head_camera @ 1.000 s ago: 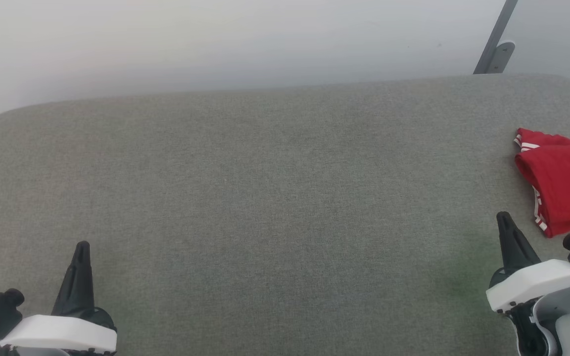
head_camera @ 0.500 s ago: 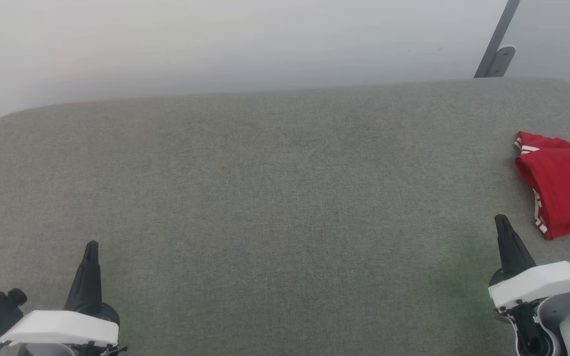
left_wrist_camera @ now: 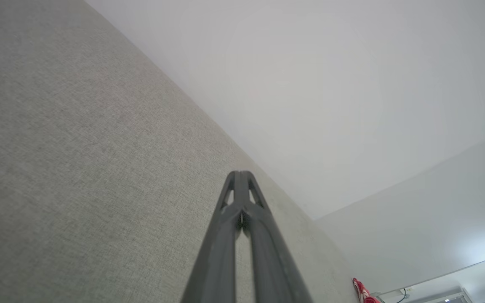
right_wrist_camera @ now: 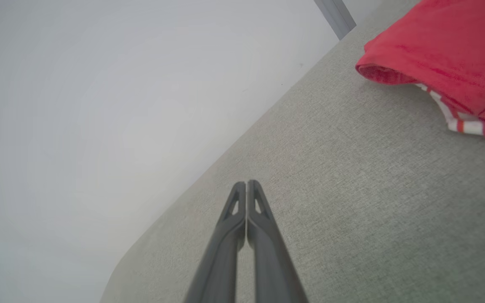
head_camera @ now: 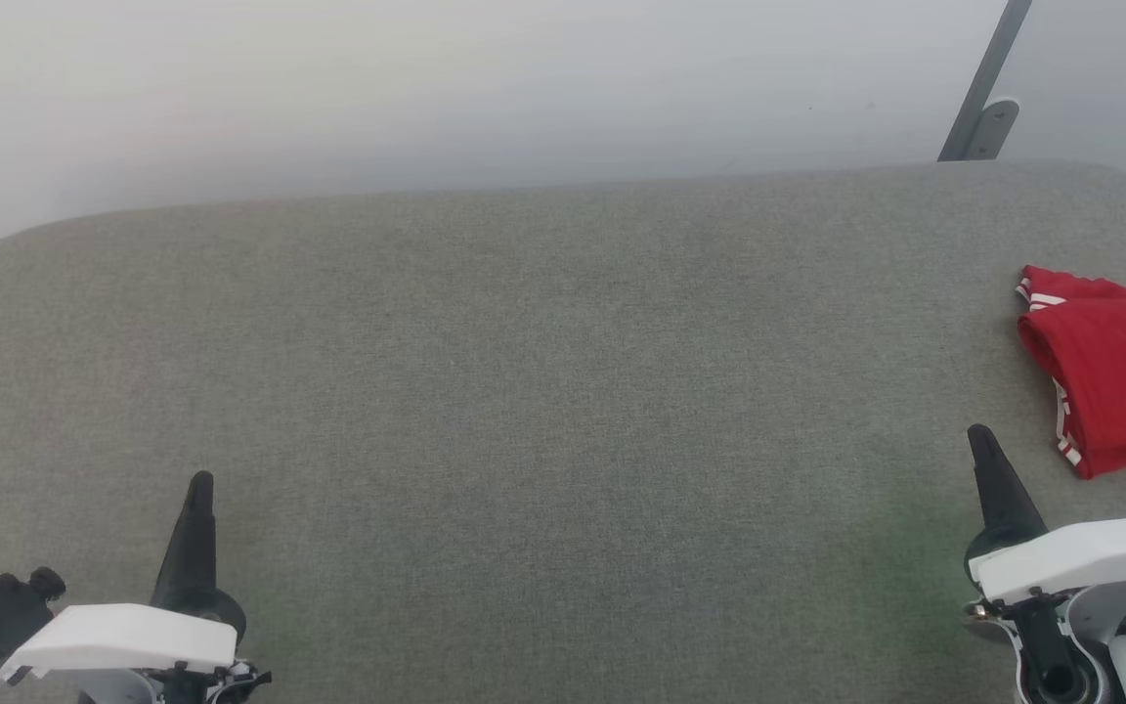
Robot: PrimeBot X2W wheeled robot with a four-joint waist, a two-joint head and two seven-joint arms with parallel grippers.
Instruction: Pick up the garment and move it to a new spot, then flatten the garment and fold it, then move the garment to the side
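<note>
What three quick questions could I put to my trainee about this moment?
1. True or false: the garment lies in the middle of the grey surface.
2. The jaws of the right gripper are: A open; B shut on nothing; C shut on the garment.
3. Fill in: the gripper nearer the garment is the ___ one.
Key: 1 false, it lies at the right edge; 2 B; 3 right.

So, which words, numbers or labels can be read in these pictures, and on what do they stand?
None can be read. The garment lies folded, showing plain red cloth and white-striped trim, with no lettering in sight. The grey surface bears no print.
</note>
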